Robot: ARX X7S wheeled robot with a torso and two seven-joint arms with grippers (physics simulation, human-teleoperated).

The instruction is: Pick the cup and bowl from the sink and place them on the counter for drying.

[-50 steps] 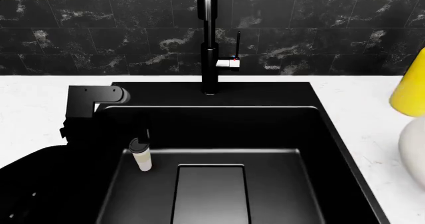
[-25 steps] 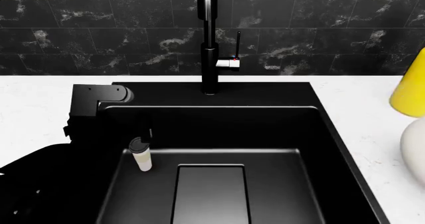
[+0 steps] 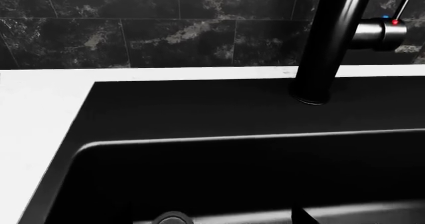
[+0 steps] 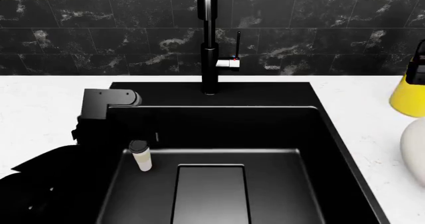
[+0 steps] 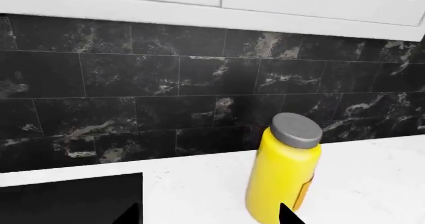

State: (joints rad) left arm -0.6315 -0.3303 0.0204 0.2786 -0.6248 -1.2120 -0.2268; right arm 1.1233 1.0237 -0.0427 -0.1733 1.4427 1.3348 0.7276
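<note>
Down in the sink (image 4: 279, 134), the cup (image 4: 141, 157) is standing near its left wall.
Left wrist view is showing the faucet (image 3: 329, 45) and counter (image 3: 33, 114); head view, the bowl (image 4: 414, 147) at the counter's right edge; right wrist view, a yellow bottle (image 5: 284, 169); neither gripper's jaws can be judged.

Your views are sharp, clean renders with even light and no blur. The white surface (image 4: 40, 99) reads bright, nearly washed out, while the black sink (image 4: 265, 129) swallows detail. The left arm (image 4: 99, 109) melts into it. The faucet (image 4: 210, 15) shows a chrome glint.
</note>
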